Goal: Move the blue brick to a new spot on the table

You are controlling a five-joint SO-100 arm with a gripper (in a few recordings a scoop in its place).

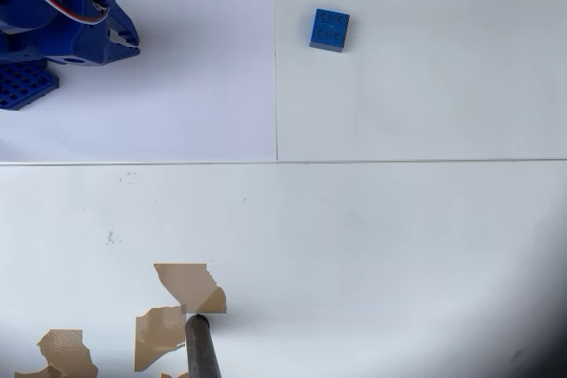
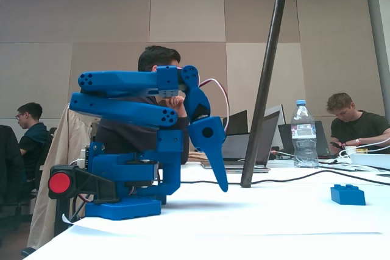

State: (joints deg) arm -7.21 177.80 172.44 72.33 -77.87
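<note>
Shared workroom or event hall, as seen in the fixed view. The rear wall is clad in large beige acoustic panels (image 2: 183, 10). Behind the blue plastic end effector (image 2: 213, 150), seated people (image 2: 356, 123) work at open dark laptops (image 2: 268, 135) along the broad white table (image 2: 292, 211). A clear plastic water bottle with a blue cap (image 2: 303, 133) and black cables (image 2: 317, 175) lie beyond the end effector, beside a slanted dark metal stand leg (image 2: 263, 89).
</note>
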